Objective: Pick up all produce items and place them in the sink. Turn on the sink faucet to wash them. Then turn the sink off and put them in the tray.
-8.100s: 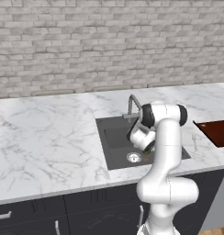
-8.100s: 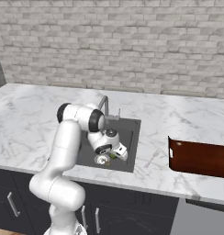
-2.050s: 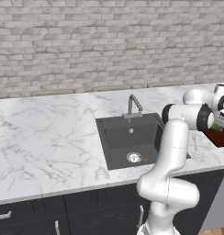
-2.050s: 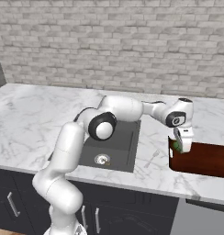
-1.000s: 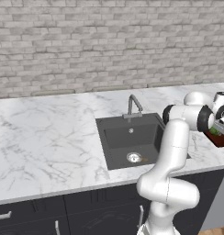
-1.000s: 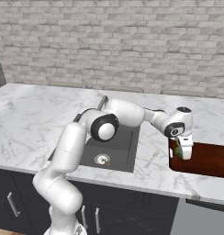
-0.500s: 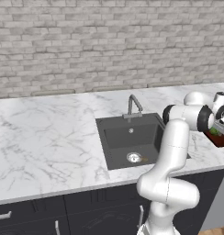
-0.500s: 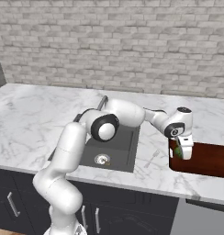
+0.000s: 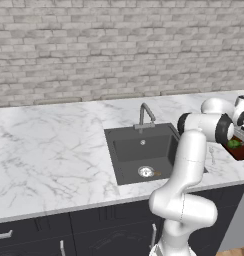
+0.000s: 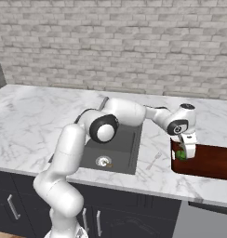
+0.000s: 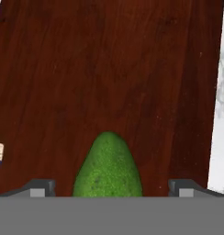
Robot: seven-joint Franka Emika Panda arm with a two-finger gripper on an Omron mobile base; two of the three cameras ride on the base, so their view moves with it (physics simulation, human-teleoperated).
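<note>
Two dark finger tips [image 11: 40, 187] of the pincer [image 11: 109, 188] stand wide apart at the bottom of the hand view, with clear gaps between each tip and the green fruit [image 11: 108, 167] that sits between them. Pincer state: open, gripping nothing. The fruit rests on the floor of the dark reddish-brown tray [image 11: 132, 69], its narrow end pointing away from the hand; its skin is finely pebbled.

From the right base view, the pincer [image 10: 186, 149] hangs over the near left corner of the tray [image 10: 208, 162], fingers pointing down, and the green fruit [image 10: 181, 155] shows between them just inside the tray's rim. From the left base view, the hand sits at the far right edge of the frame above the tray [image 9: 240, 150], with the fruit [image 9: 235, 144] visible as a small green patch inside it.

The tray lies on the white marble bench [image 10: 36, 125], to the right of the sink [image 10: 124, 148] and apart from it. In the sink [image 9: 139, 155], a small tan-brown piece [image 9: 154, 173] lies on the basin floor, just beside the round silver drain [image 9: 145, 171]; the right base view shows the same piece [image 10: 110, 164] next to the drain [image 10: 103, 161]. Whether it touches the drain ring cannot be told.

The sink faucet [image 9: 145, 116] stands at the back edge of the basin, its bent spout reaching over it. A grey brick wall [image 9: 94, 45] runs behind the bench, and dark cabinet fronts [image 9: 69, 235] sit below it.
</note>
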